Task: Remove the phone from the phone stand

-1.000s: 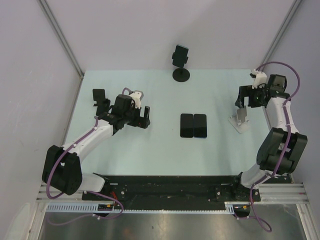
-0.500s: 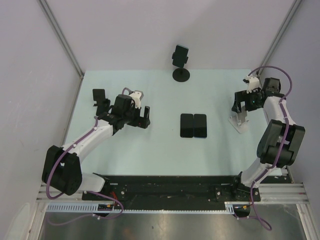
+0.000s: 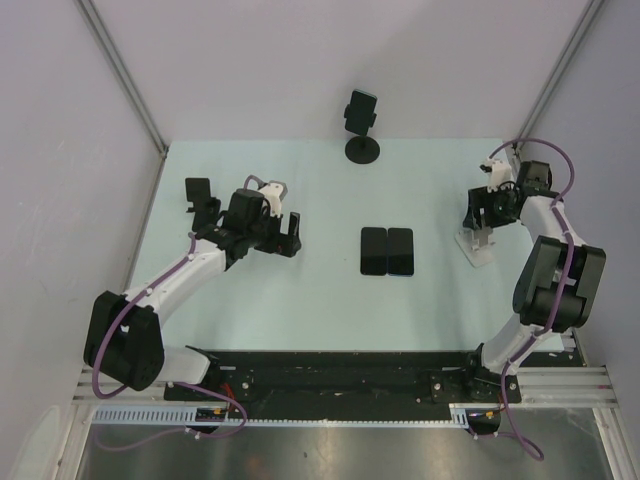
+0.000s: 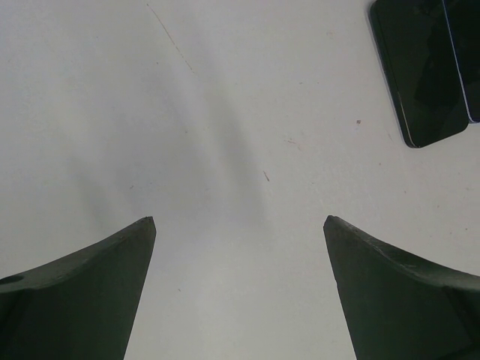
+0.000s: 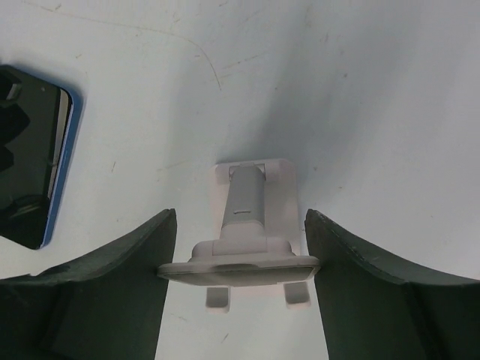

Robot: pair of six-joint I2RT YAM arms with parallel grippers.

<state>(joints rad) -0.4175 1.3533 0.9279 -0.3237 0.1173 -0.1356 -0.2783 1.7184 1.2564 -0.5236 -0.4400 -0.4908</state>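
One phone [image 3: 361,108] stands upright, clamped in the black stand [image 3: 362,151] at 12 o'clock on the far edge of the worktop [image 3: 300,300]. Judge it light, rigid and glass-slick, so take it by its long edges above the clamp and lift straight out. Your right arm [image 3: 558,280] is folded at 3 o'clock, its right gripper [image 3: 483,217] pinching the empty white stand [image 5: 247,196] by its plate's edges, while the left gripper [image 4: 240,220] hangs spread wide and empty at 9 o'clock.

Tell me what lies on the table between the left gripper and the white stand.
Two black phones, flat and side by side, as the top view shows.
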